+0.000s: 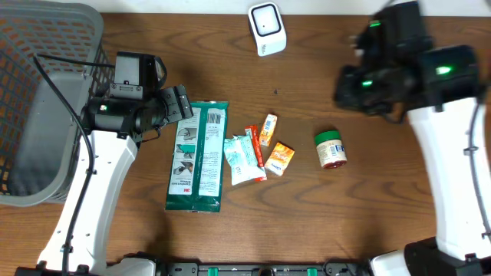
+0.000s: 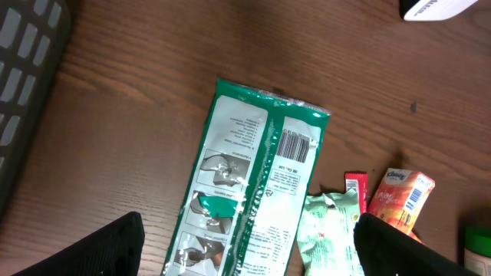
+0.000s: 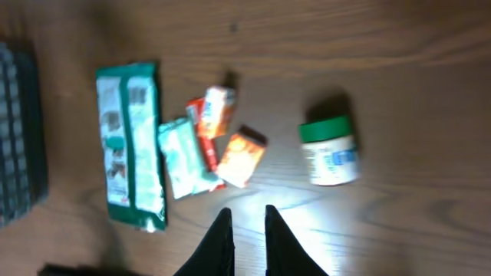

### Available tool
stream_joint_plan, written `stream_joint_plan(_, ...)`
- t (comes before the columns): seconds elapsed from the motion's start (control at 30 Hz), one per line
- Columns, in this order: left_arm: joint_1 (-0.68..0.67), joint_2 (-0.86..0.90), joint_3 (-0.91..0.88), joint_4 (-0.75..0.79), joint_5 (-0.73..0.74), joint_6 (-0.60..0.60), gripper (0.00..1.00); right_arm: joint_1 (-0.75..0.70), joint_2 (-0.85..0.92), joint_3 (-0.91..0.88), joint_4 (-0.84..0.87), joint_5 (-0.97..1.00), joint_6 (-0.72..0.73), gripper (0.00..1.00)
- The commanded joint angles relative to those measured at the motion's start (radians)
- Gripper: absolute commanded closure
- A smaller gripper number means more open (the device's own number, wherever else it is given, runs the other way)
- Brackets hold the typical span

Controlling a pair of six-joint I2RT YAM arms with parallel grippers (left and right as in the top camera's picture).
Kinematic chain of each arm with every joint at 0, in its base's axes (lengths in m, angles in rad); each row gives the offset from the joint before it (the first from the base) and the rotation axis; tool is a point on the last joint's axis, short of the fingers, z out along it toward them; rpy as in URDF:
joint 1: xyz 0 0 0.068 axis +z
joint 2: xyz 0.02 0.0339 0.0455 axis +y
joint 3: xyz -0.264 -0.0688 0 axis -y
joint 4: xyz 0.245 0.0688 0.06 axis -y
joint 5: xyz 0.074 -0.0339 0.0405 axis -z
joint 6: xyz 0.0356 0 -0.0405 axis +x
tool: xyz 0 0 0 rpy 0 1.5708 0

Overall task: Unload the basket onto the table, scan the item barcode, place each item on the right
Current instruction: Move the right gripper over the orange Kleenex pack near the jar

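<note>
A long green and white packet [image 1: 198, 157] lies flat on the wooden table, its barcode [image 2: 295, 144] facing up near its far end. My left gripper [image 1: 184, 103] hovers over the packet's top end. In the left wrist view it [image 2: 245, 249] is open, one finger on each side of the packet, not touching it. The white scanner [image 1: 266, 28] stands at the table's back edge, and its corner [image 2: 437, 8] shows in the left wrist view. My right gripper [image 1: 349, 88] is raised at the back right and blurred. Its fingers [image 3: 219, 241] are nearly together and empty.
To the right of the packet lie a pale green tissue pack [image 1: 239, 159], a red stick [image 1: 255, 149], a small orange box [image 1: 268, 129] and an orange sachet [image 1: 280, 158]. A green-lidded jar [image 1: 331, 149] lies further right. A grey basket [image 1: 34, 100] fills the left edge.
</note>
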Motion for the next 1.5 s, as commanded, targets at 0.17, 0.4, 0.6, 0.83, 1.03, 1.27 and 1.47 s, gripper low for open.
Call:
stream_joint_plan(0.17, 0.003, 0.005, 0.001, -0.003, -0.006, 0.009, 0.12, 0.319, 0.163, -0.023, 0.055, 0.254, 0.196, 0.52)
stream_joint_plan(0.4, 0.003, 0.005, 0.001, -0.003, -0.006, 0.009, 0.12, 0.395, 0.366, -0.023, 0.116, 0.254, 0.201, 0.48)
stream_joint_plan(0.6, 0.003, 0.005, 0.001, -0.003, -0.006, 0.009, 0.12, 0.374, 0.491, -0.023, 0.136, 0.254, 0.230, 0.39)
stream_joint_plan(0.83, 0.003, 0.005, 0.001, -0.003, -0.006, 0.009, 0.12, 0.359, 0.566, -0.024, 0.174, 0.264, 0.230, 0.30)
stream_joint_plan(1.03, 0.003, 0.005, 0.001, -0.003, -0.006, 0.009, 0.12, 0.354, 0.589, -0.032, 0.199, 0.278, 0.264, 0.35)
stream_joint_plan(1.27, 0.003, 0.005, 0.001, -0.003, -0.006, 0.009, 0.12, 0.344, 0.589, -0.077, 0.225, 0.315, 0.294, 0.39)
stream_joint_plan(1.47, 0.003, 0.005, 0.001, -0.003, -0.006, 0.009, 0.12, 0.325, 0.589, -0.131, 0.271, 0.298, 0.323, 0.41)
